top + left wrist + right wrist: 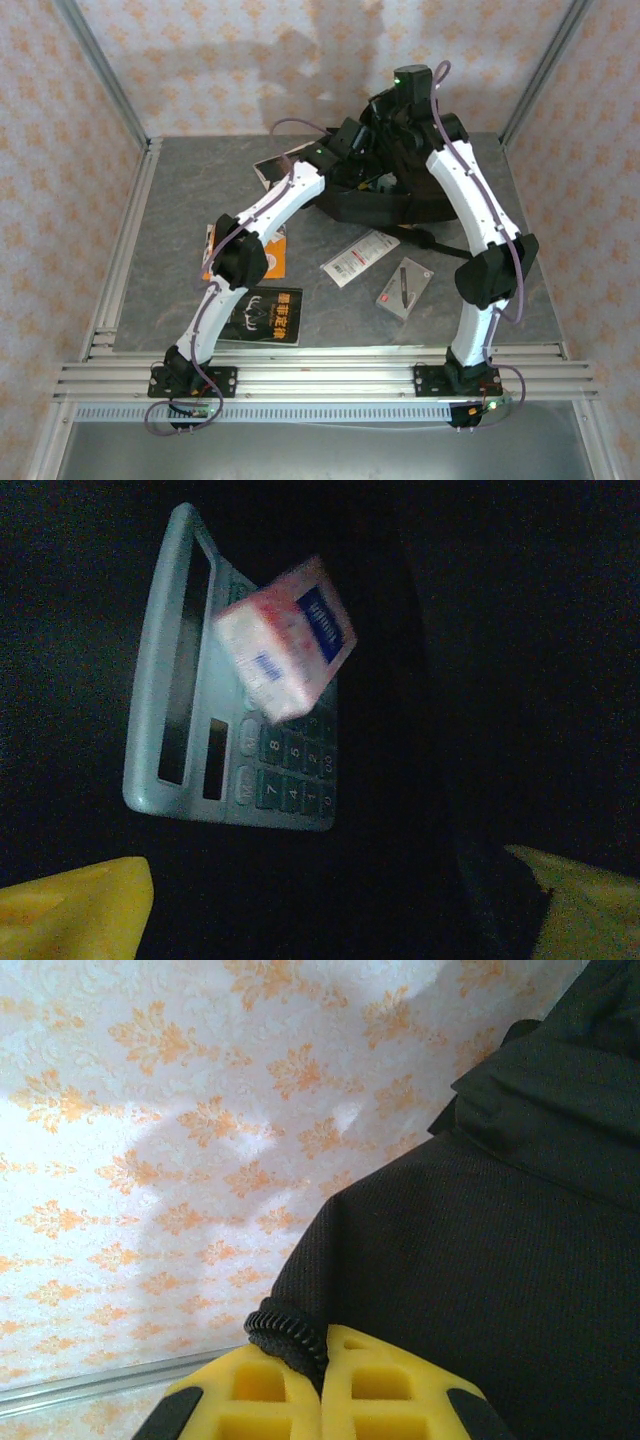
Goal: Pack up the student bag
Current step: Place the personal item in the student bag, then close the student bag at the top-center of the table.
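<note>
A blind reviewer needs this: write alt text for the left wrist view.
A small white box with red and blue print, blurred, overlaps a pale grey calculator inside the dark student bag. The yellow fingertips of the left tool show at the bottom corners, wide apart, nothing between them.

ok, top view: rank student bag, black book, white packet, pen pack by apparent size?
1. student bag
2. black book
3. white packet and pen pack: look about alike, not ranking them.

The backpack (480, 1260) is black, the calculator (180, 680) pale grey-green, the box (285, 640) white with red and blue print. The wallpaper (150, 1110) carries orange flower motifs on white; the table (200, 180) is mottled grey.
</note>
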Robot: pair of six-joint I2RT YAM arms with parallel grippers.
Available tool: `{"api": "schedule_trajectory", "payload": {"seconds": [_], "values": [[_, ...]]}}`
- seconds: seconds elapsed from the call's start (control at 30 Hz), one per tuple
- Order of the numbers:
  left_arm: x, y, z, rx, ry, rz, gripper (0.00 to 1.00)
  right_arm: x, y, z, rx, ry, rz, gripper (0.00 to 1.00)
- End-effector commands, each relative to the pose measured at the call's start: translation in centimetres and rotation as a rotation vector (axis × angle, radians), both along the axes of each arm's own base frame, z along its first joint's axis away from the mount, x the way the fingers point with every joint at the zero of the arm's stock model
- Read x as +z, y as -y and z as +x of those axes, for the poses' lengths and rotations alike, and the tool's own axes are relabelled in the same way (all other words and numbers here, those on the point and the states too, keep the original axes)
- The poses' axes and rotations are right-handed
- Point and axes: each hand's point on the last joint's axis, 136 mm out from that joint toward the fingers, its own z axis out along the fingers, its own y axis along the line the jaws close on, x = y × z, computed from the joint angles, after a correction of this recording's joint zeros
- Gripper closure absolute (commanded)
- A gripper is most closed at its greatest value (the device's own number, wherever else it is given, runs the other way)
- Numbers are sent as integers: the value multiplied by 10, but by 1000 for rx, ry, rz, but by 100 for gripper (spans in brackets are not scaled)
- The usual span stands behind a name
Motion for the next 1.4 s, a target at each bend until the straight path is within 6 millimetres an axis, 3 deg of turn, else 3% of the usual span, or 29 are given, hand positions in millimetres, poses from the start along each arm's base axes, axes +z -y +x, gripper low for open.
{"api": "schedule_trajectory", "payload": {"seconds": [0.0, 0.33, 0.53, 0.7, 0.87, 1.0, 1.07, 1.23, 1.37], "values": [[53, -3, -2, -42, 109, -40, 11, 65, 15, 3, -35, 187, 12, 100], [130, -51, -34, -83, 289, 51, 13, 90, 103, 22, -197, 244, -112, 100], [132, -80, -44, -47, 287, 110, 14, 104, 127, 31, -213, 266, -235, 100], [117, -122, -49, 34, 250, 186, 14, 91, 125, 36, -158, 229, -324, 100], [113, -169, -63, 73, 231, 254, 12, 63, 117, 42, -86, 167, -361, 100], [119, -157, -77, -35, 260, 160, 11, 44, 98, 48, -9, 138, -350, 100], [121, -156, -82, -36, 254, 135, 11, 40, 79, 49, 59, 152, -362, 100], [141, -138, -85, -73, 284, 15, 10, 29, 9, 44, 314, 219, -439, 100], [142, -146, -83, -29, 275, 53, 10, 14, -33, 34, 457, 234, -471, 100]]}}
